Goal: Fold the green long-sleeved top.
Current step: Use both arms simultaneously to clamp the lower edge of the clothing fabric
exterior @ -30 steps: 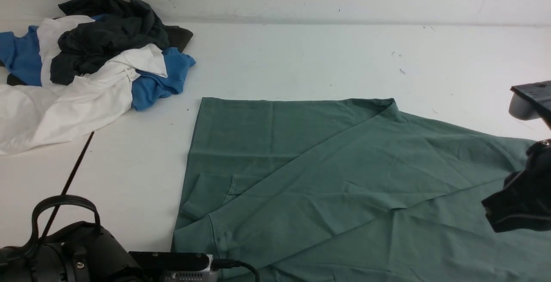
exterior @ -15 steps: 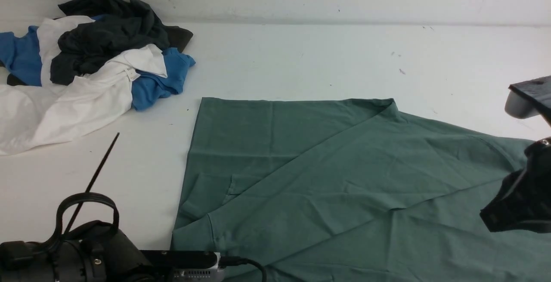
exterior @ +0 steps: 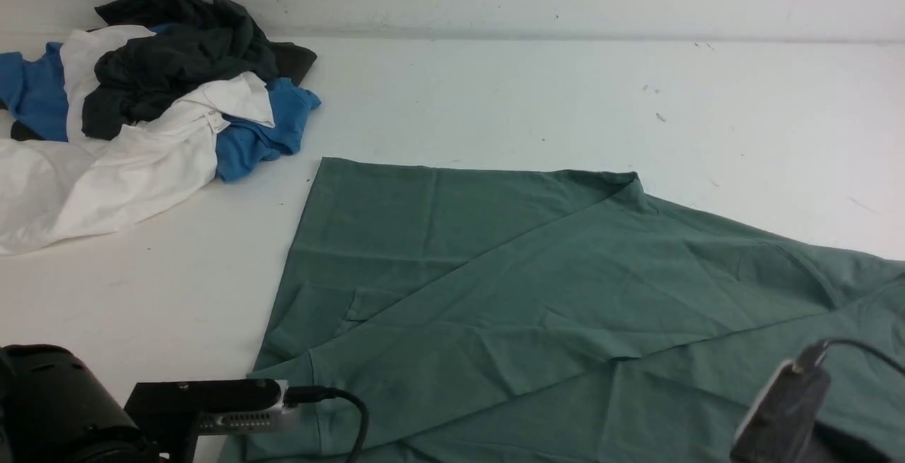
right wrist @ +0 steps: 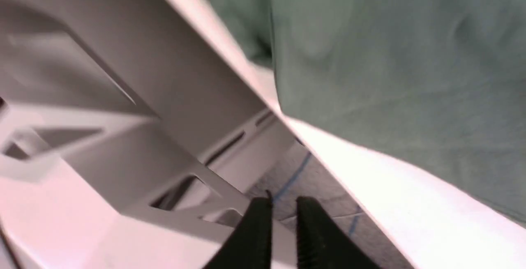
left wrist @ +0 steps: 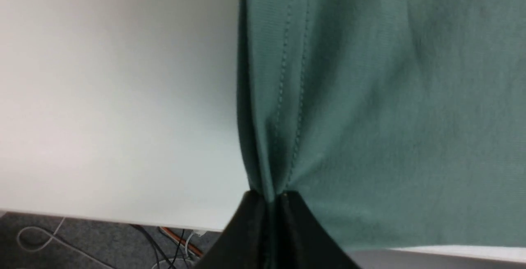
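Observation:
The green long-sleeved top lies spread on the white table, partly folded, with a diagonal fold across it. Its near edge runs out of the front view. In the left wrist view my left gripper is shut on the top's stitched edge, which bunches into pleats between the jaws near the table's front edge. My right gripper hangs past the table's edge with a narrow gap between its jaws and nothing in it. The green top lies on the table beyond it.
A pile of blue, white and dark charcoal garments sits at the back left. The left arm's wrist shows at the bottom left, the right arm at the bottom right. Below the table edge are floor cables and a grey frame.
My left gripper has shut on the top's edge, and the top has slid slightly left. My right arm has dropped from the right side to the bottom right and its jaws have parted.

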Robot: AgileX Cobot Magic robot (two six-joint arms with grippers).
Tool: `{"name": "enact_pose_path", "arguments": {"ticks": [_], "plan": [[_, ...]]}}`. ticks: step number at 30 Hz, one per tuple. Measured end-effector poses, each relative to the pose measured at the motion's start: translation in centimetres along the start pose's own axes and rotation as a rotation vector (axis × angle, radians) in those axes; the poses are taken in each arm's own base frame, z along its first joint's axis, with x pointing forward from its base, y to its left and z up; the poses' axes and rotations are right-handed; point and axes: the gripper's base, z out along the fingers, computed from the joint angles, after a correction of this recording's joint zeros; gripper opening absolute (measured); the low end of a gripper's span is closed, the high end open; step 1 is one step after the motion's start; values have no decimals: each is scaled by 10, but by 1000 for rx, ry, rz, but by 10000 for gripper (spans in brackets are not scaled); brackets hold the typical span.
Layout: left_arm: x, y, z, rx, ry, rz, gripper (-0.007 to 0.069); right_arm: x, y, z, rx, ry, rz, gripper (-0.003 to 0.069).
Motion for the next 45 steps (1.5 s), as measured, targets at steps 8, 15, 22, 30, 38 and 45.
{"name": "enact_pose_path", "arguments": {"ticks": [8, 15, 22, 30, 38, 45], "plan": [[-1, 1, 0, -2, 1, 10, 16, 3, 12, 27, 45, -89, -130, 384], [-1, 0, 0, 3, -5, 22, 16, -6, 10, 38, 110, -93, -215, 489], [-1, 0, 0, 5, -7, 23, 16, -14, 5, 62, 115, 0, -223, 469], [-1, 0, 0, 6, -8, 26, 16, -22, 0, 71, 155, 70, -280, 164], [-10, -3, -38, 36, -81, 38, 16, -20, 1, 46, 192, 68, -249, 25], [-38, -14, -92, 61, -246, 57, 16, -31, -9, -1, 361, -26, -225, 25]]}}
